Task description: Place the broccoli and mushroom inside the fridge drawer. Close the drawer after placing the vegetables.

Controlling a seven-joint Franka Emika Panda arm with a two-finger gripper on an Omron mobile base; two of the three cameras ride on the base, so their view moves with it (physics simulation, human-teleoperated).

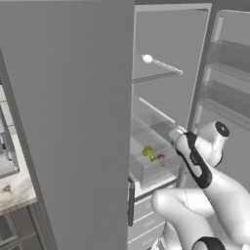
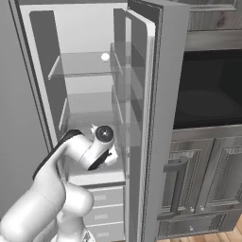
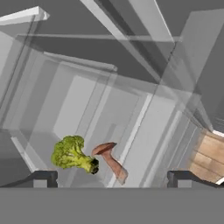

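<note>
Wide-open, empty dark gripper frames our lower edge; yellow-green broccoli apparently touches reddish-brown mushroom inside the translucent fridge drawer.

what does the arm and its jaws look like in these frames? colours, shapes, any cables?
The arm is made of glossy white, rounded tubular links with dark joint bands and round dark end caps. A dark strip runs along one link. The gripper shows two small dark, blocky finger tips in the hand view. No cables are visible.

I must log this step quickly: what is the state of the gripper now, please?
Gripper: open, holding nothing; broccoli and mushroom lie beyond it.
</note>
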